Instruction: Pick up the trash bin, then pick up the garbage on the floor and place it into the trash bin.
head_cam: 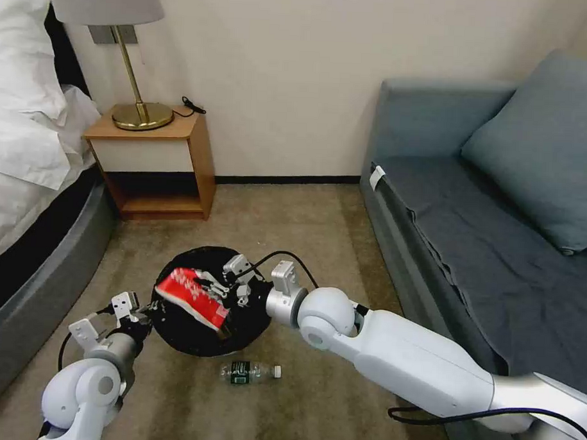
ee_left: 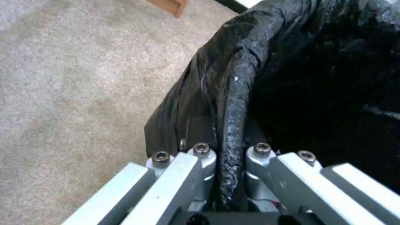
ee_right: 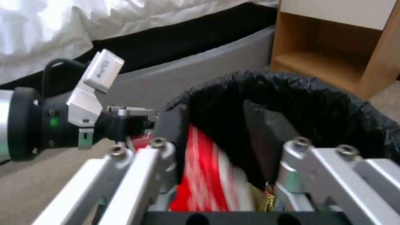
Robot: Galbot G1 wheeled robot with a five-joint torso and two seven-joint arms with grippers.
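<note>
Over the beige carpet [head_cam: 293, 233] between bed and grey sofa [head_cam: 474, 207], the left gripper [head_cam: 141, 312] is clamped on the rim of the small round trash bin lined with crinkly black plastic [head_cam: 180, 331]; in the left wrist view its fingers [ee_left: 204, 162] pinch the folded black bag edge [ee_left: 235, 103] between them. Directly across the bin's mouth from it, the right gripper [head_cam: 230, 293] hangs above the opening, its jaws spread apart, with the red-and-white snack packet [head_cam: 194, 297] lying slack between them, tilted and partly over the bin's dark interior; the right wrist view shows that packet [ee_right: 204, 175] between its fingers [ee_right: 160, 156], whether touching them I cannot tell. Just beside the bin on the robot's side, below the right gripper's wrist, a small clear plastic bottle with a green label [head_cam: 249, 372] lies on its side on the carpet.
</note>
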